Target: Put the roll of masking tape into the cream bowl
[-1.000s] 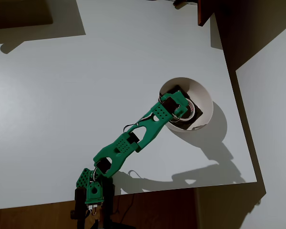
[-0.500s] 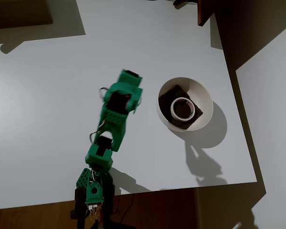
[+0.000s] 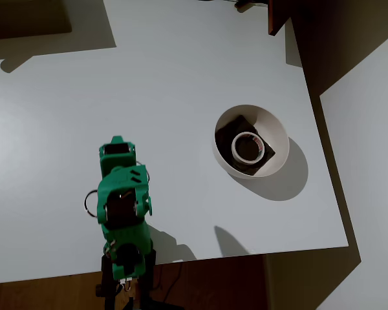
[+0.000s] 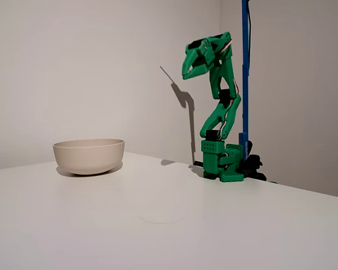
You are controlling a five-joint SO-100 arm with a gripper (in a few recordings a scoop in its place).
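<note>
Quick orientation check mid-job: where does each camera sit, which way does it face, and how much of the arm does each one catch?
Overhead view: above the white table, looking straight down; green arm folded at the near edge, roll of masking tape lying inside the cream bowl.
Fixed view: at table height, looking level across; bowl left, whole arm right, gripper raised, empty.
Shared: bowl, table, arm.
</note>
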